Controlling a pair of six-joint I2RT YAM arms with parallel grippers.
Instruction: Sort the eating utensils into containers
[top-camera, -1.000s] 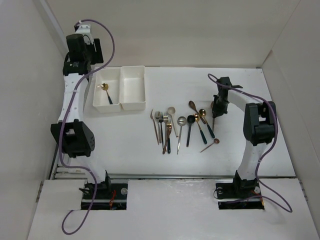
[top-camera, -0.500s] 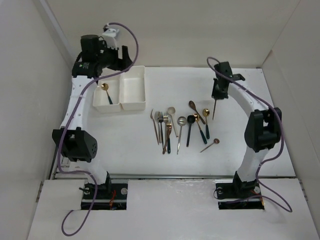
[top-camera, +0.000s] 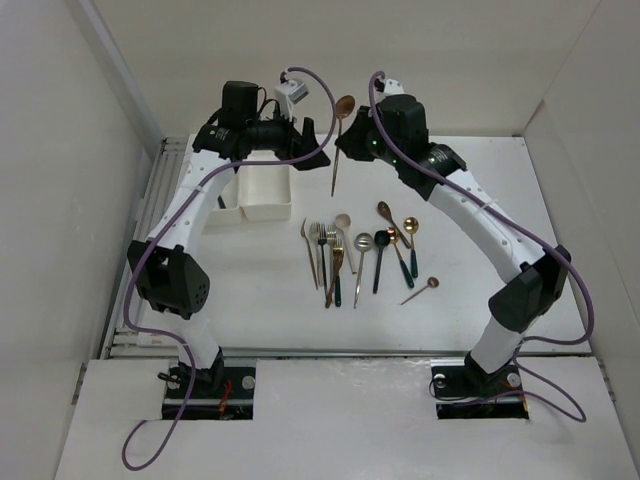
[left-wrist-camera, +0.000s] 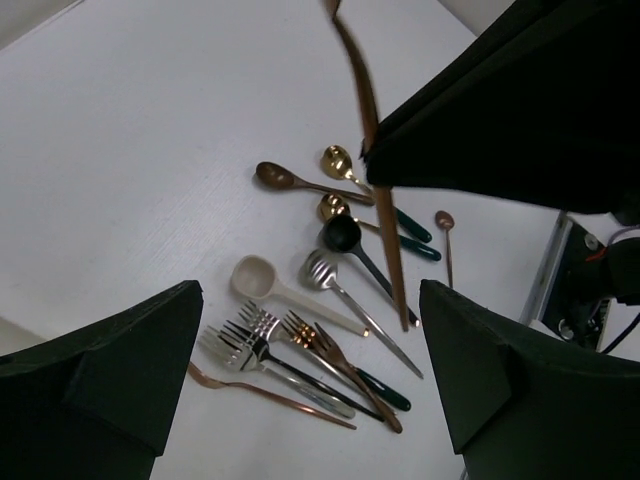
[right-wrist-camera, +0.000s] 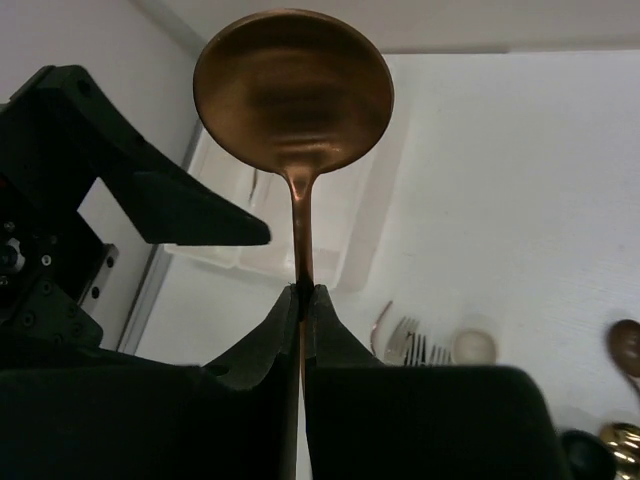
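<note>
While the sorting looks barely begun from above, the right end effector (top-camera: 345, 138) holds a copper spoon (top-camera: 343, 106) in the air, bowl up, just right of the white bins (top-camera: 266, 192). Roughly eleven spoons and forks (top-camera: 350, 255) lie unsorted on the table (top-camera: 250, 280), and the left arm hides part of the left bin. From the left wrist, the left end effector (left-wrist-camera: 310, 300) is spread wide and empty above that pile. From the right wrist, the fingers (right-wrist-camera: 265, 340) are clamped on the spoon's handle, with the bins beyond.
</note>
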